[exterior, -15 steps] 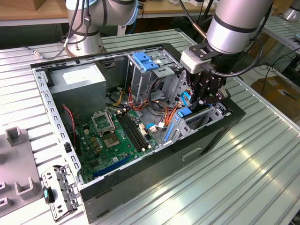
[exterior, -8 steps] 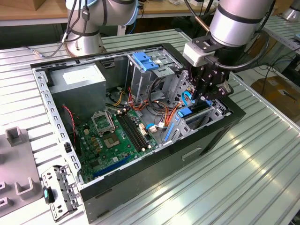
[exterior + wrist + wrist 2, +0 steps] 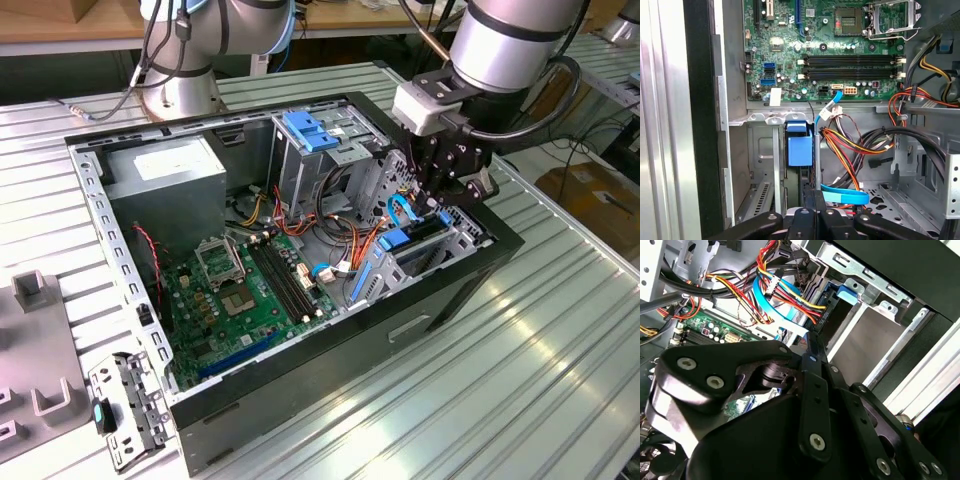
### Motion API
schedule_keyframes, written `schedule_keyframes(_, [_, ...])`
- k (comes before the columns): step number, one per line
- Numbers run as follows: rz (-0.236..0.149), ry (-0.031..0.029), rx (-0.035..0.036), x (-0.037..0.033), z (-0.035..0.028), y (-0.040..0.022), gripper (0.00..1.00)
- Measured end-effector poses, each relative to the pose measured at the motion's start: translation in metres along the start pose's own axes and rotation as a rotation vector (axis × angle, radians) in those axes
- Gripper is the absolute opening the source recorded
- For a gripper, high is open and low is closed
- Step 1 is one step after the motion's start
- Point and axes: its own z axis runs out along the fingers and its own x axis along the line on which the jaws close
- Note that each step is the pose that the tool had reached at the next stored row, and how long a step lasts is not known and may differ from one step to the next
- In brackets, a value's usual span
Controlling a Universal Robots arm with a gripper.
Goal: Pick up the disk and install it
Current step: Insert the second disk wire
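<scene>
The black gripper (image 3: pixel 440 195) presses the blue-framed black disk (image 3: pixel 405 243) into its bay; its grip is empty; seating remains.

A robotics lab: an opened computer case (image 3: pixel 300 420) on a ribbed metal table (image 3: pixel 520 380), workbenches (image 3: pixel 60 30) along the frame's top.

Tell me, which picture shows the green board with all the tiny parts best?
The first wrist view. It faces the green board squarely, so its long memory slots and square socket show plainly. The exterior view shows the board slanted, deep in the case. The second wrist view catches just a corner behind coloured wires.
</scene>
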Motion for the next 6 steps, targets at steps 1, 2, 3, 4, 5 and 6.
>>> schedule_keyframes(1, [0.000,0.0000,0.0000,0.0000,0.0000,0.0000,0.11])
schedule_keyframes(2, [0.000,0.0000,0.0000,0.0000,0.0000,0.0000,0.11])
schedule_keyframes(3, [0.000,0.0000,0.0000,0.0000,-0.0001,0.0000,0.11])
schedule_keyframes(4, [0.000,0.0000,0.0000,0.0000,-0.0002,0.0000,0.11])
schedule_keyframes(5, [0.000,0.0000,0.0000,0.0000,-0.0002,0.0000,0.11])
schedule_keyframes(6, [0.000,0.0000,0.0000,0.0000,-0.0002,0.0000,0.11])
